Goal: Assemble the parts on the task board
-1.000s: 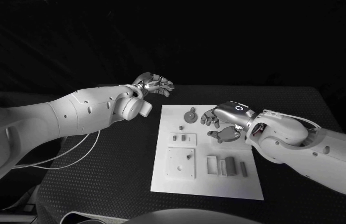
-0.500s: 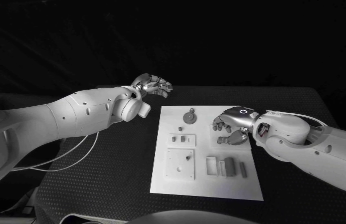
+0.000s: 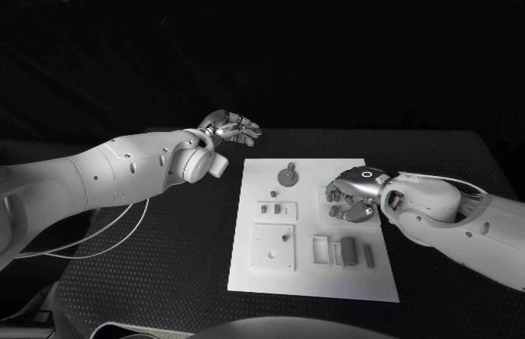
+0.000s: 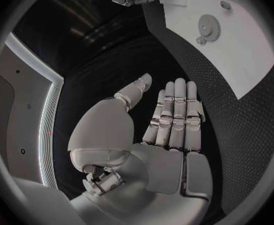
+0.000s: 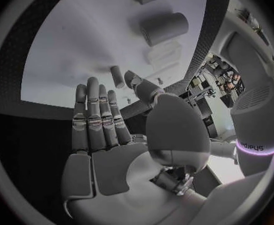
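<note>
Over task board (image 3: pixel 312 277) right hand (image 3: pixel 352 199); wrist view: fingers (image 5: pixel 93 116) straight, empty

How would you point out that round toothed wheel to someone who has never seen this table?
Find the white task board in the middle of the black table. Near its far edge, left of the right hand, lies the gear. It is the one round toothed piece; its neighbours are blocky.
</note>
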Tool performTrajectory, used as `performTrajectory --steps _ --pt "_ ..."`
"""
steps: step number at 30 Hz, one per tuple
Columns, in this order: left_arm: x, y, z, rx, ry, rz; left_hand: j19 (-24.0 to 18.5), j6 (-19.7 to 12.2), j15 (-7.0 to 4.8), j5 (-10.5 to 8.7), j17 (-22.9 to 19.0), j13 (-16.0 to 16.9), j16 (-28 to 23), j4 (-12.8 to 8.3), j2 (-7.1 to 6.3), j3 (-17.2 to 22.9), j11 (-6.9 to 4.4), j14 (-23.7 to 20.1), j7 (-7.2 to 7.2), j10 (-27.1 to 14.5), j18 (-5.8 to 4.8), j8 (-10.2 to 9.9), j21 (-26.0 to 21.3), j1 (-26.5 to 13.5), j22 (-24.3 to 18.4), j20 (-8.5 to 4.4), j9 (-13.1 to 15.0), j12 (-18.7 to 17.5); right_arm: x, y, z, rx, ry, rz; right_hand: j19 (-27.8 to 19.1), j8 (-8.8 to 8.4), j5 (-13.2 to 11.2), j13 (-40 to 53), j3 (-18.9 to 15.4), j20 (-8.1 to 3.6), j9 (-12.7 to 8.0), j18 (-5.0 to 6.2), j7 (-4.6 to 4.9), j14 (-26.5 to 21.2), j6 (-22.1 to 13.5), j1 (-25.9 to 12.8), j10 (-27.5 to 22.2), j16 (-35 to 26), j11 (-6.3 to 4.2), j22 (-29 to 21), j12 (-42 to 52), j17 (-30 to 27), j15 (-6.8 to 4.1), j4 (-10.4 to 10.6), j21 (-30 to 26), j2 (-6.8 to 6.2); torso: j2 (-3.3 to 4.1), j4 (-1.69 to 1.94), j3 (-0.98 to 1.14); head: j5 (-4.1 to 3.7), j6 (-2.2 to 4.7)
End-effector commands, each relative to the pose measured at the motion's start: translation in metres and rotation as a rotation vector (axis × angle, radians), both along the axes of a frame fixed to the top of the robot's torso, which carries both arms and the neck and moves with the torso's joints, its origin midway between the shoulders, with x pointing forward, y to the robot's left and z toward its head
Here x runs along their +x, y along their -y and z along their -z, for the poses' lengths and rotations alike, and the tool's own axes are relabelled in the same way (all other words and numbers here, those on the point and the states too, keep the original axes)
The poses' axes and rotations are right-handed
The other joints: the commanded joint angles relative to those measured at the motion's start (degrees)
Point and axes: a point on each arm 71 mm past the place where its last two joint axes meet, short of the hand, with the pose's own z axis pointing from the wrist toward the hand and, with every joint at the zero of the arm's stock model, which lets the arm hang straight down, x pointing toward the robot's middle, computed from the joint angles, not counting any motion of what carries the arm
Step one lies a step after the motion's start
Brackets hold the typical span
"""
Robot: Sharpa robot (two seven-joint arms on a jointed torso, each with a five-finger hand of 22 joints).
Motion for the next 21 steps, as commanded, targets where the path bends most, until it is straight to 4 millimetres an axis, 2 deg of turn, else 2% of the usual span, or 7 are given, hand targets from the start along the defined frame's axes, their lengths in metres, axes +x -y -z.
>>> performTrajectory --steps 1,7,17,21 --pt "0.0001 0.0024 -0.0017 -0.013 0.01 0.013 0.3 -0.3 -0.15 0.16 0.1 -0.1 -0.3 0.1 0.04 -0.4 -0.24 0.4 -0.15 -0.2 -0.25 0.3 0.2 -0.7 -0.1 -0.04 -0.1 0.1 -0.0015 -0.0012 0.0056 -0.022 -0.005 -0.013 0.2 0.39 -0.2 0.2 0.2 0.05 0.1 1.19 0.13 -0.1 0.7 0.4 0.5 0.4 -0.33 0.1 0.2 0.2 -0.35 -0.2 -0.1 0.66 0.01 -0.02 -0.05 -0.04 -0.1" --pt "0.0001 0.0028 -0.0017 -0.013 0.01 0.014 0.3 -0.3 -0.14 0.16 0.1 -0.1 -0.4 0.1 0.07 -0.4 -0.24 0.4 -0.15 -0.2 -0.25 0.3 0.2 -0.7 -0.1 -0.04 -0.1 0.1 -0.0056 -0.0075 0.0103 -0.008 -0.019 -0.03 1.2 1.02 -0.2 1.1 -0.1 -0.29 0.3 1.19 0.27 0.9 1.8 0.4 3.3 1.0 -1.49 0.6 1.7 0.6 -1.16 -1.1 0.1 2.93 -0.01 0.01 -0.03 0.03 -0.27" --pt "0.0001 0.0026 -0.0016 -0.013 0.008 0.015 0.3 -0.3 -0.14 0.16 0.2 -0.1 -0.4 0.1 0.1 -0.4 -0.24 0.4 -0.14 -0.2 -0.26 0.3 0.2 -0.8 -0.1 -0.04 -0.1 0.1 -0.0068 -0.0097 0.0131 -0.01 -0.027 -0.038 2.0 1.72 -0.2 1.5 -0.1 -0.54 0.4 1.19 0.05 1.6 3.4 0.0 4.8 1.2 -2.14 0.9 2.3 0.8 -1.56 -1.8 0.1 4.83 0.01 -0.03 -0.07 0.07 -0.43" --pt "-0.0001 0.0029 -0.0016 -0.014 0.008 0.016 0.3 -0.3 -0.14 0.17 0.2 -0.1 -0.4 0.2 0.11 -0.4 -0.24 0.4 -0.15 -0.2 -0.26 0.3 0.3 -0.8 -0.1 -0.04 -0.1 0.1 -0.0059 -0.0097 0.0127 -0.008 -0.006 -0.035 2.7 2.1 -0.2 1.8 0.2 -0.86 0.4 1.19 -0.28 2.4 4.3 0.3 5.8 1.6 -2.57 1.2 2.6 1.0 -1.89 -2.6 0.3 6.77 0.0 -0.01 -0.06 0.08 -0.51"
